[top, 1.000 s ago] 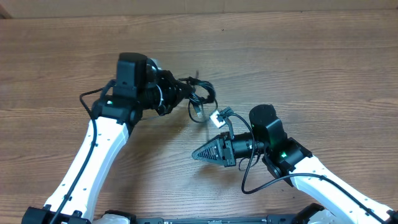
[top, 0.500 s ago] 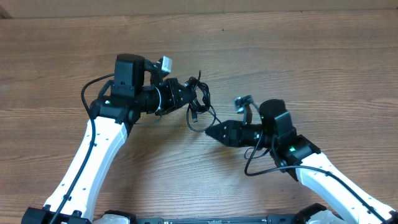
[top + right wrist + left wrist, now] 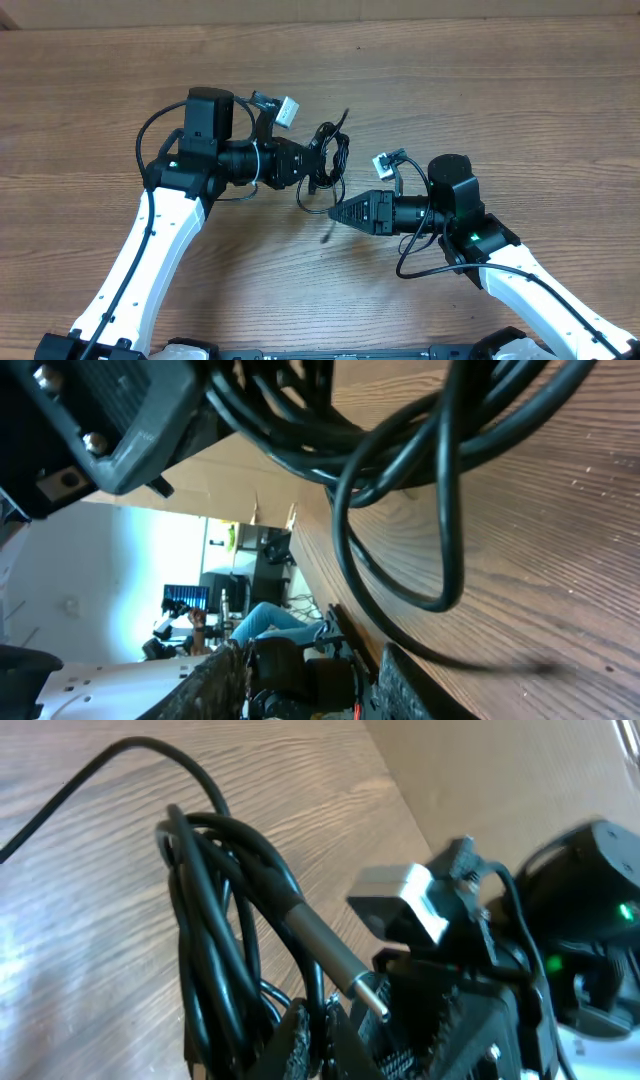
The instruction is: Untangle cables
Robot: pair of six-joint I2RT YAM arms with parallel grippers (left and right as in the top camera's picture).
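Cables (image 3: 325, 160): a bunched coil clenched in the left fingers (image 3: 295, 1040), mostly lifted off the bench (image 3: 500, 90). One loop droops just ahead of the right fingers (image 3: 355, 213).
Right fingers: parted, grasping nothing.
Risk: pinching several strands together would likely tighten the tangle.
Writing: none readable.

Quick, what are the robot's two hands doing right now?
Left hand: closed, holding the cables.
Right hand: open, holding nothing.
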